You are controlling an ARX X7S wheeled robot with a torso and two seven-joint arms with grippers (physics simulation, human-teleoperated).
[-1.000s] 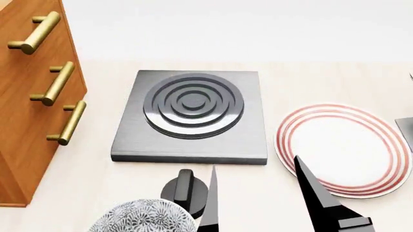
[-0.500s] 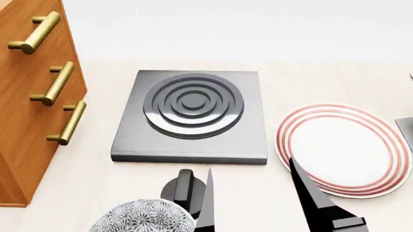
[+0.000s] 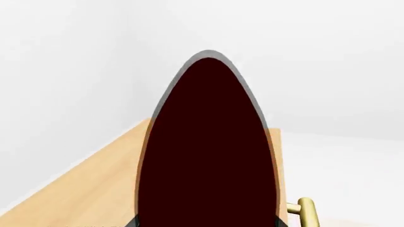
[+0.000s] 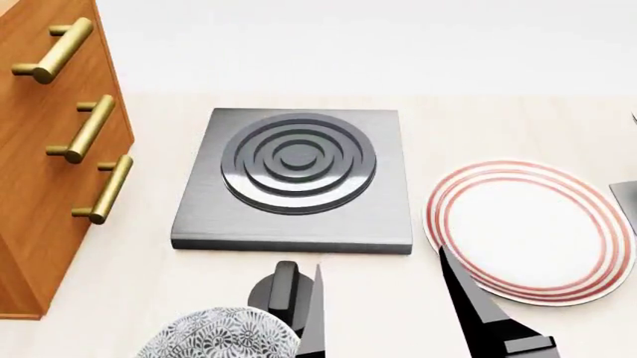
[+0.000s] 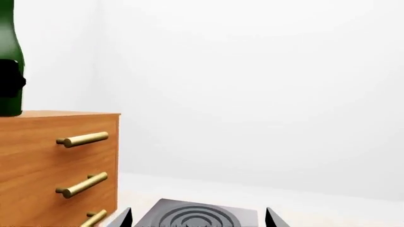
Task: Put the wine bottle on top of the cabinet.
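The wine bottle (image 5: 7, 56) shows as dark green glass at the edge of the right wrist view, its base level with the top of the orange-brown cabinet (image 5: 57, 161). A black finger of my left gripper presses against its side. In the left wrist view the bottle (image 3: 206, 151) is a dark shape filling the gap between the jaws of my left gripper (image 3: 206, 223), above the cabinet top (image 3: 94, 189). My right gripper (image 4: 393, 313) stands open and empty over the table's front, in front of the cabinet (image 4: 50, 149). The bottle's neck and label are out of view.
A grey burner plate (image 4: 298, 171) with raised rings lies mid-table. To its right is a white plate (image 4: 527, 231) with red rings. A patterned bowl (image 4: 219, 335) and a black knob (image 4: 283, 291) sit at the front edge. Brass handles (image 4: 100, 190) stick out of the cabinet front.
In the head view the right gripper's fingers have slid slightly left and back toward the table's front edge. Everything on the table stays where it was.
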